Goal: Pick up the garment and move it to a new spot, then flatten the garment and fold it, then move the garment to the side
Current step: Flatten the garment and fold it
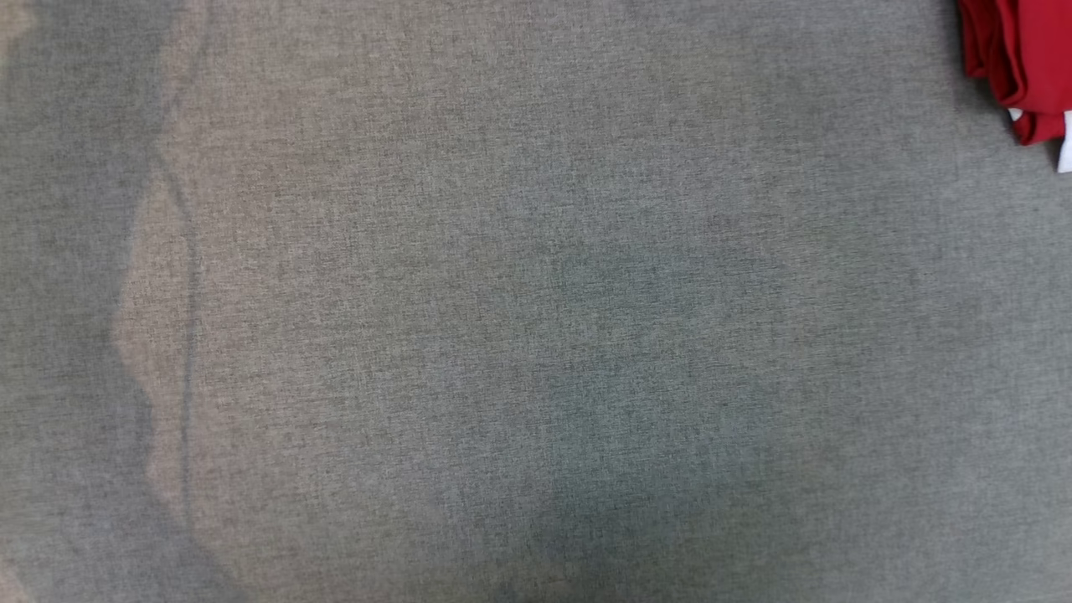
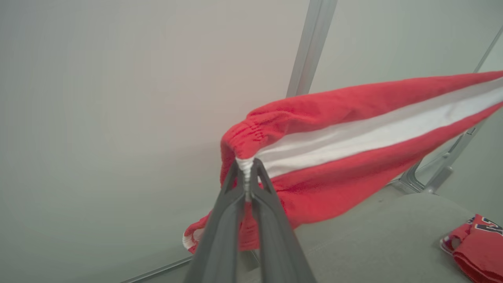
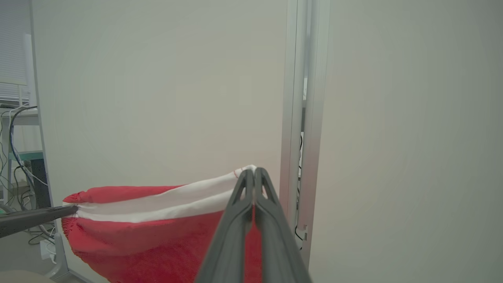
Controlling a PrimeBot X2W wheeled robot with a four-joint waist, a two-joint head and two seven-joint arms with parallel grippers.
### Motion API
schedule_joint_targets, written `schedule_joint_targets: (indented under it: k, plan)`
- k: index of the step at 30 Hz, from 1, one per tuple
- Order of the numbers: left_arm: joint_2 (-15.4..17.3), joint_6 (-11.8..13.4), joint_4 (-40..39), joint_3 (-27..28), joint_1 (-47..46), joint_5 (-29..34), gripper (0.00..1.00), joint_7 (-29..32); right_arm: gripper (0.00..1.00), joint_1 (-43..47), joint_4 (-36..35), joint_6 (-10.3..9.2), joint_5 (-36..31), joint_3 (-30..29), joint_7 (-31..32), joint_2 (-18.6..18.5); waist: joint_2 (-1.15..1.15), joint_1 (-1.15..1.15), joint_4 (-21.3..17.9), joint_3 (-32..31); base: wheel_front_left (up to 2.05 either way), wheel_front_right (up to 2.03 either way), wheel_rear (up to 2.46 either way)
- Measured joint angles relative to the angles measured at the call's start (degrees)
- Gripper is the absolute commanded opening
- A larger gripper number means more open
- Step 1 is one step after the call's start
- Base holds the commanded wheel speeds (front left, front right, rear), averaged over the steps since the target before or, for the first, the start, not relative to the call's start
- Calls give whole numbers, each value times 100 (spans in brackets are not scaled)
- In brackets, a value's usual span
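The garment (image 2: 334, 177) is red with a white side stripe and a gathered elastic edge. It hangs stretched in the air between both grippers, above the grey table. My left gripper (image 2: 246, 161) is shut on the white stripe at the elastic edge. My right gripper (image 3: 254, 169) is shut on the stripe's other end, with the garment (image 3: 157, 239) sagging below it. In the right wrist view the left gripper (image 3: 72, 211) comes in from the left, pinching the far end.
The grey cloth-covered table (image 1: 536, 335) spreads below. A second red bundle (image 2: 475, 247) with dark lettering lies on it, likely the same as the red bundle (image 1: 1017, 59) at the far right corner. A metal post (image 3: 304, 118), a pale wall and cables (image 3: 15, 137) stand behind.
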Motion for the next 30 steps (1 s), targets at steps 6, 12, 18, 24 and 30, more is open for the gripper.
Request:
schedule_joint_targets:
  k: [6,12,18,24,30]
  plan:
    - [327,0,-548,-1040,1156,-772,0,948,0,1136,94,-1,325,726,0,-149,0,0,0,-136,0,0,0]
    - [737,0,-995,-1637,1763,-1380,0,1524,0,1911,115,-1,712,1486,8,-459,0,0,-7,-375,0,0,0]
    - [902,0,-1199,-1903,2302,-1571,0,1488,0,2571,83,-1,1099,2138,192,-635,0,0,-30,-799,0,0,0]
    - [922,0,-1293,-2020,2925,-1686,0,1205,0,3173,-10,-1,1433,2596,202,-702,0,0,-50,-1318,0,0,0]
    - [944,0,-1367,-2113,3602,-1655,0,983,0,3772,-113,-2,1716,2950,169,-764,0,0,-57,-1838,0,0,0]
